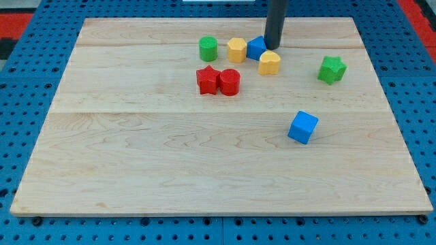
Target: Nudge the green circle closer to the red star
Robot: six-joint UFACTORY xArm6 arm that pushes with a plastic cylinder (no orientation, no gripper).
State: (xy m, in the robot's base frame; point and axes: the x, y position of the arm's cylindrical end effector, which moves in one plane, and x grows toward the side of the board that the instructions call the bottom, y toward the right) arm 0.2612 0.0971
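Down from the view's top comes the dark rod, and my tip [274, 47] rests on the wooden board [170, 170] in the upper cluster of blocks. It has no jaws to open or close; it is a plain rod end, holding nothing. The tip sits just to the view's right of a blue triangular block [255, 47] and just above a yellow heart-like block [270, 62]. Whether it touches either one is hard to say from here.

To the view's left of the blue block, touching or nearly so, stands a yellow hexagon-like block [236, 50]. Farther left again, with a small gap, is the green circle [208, 48], a short upright cylinder. It is well apart from my tip, with the yellow and blue blocks between them.

Below the green circle, near but not touching, lies the red star [207, 79]. Pressed against the star's right side is a red cylinder [229, 82].

Off to the view's right, alone, sits a green star [332, 69]. Lower down, toward the board's middle right, a blue cube [302, 127] stands on its own, well apart from everything else. Blue pegboard [27, 136] surrounds the board on all sides.
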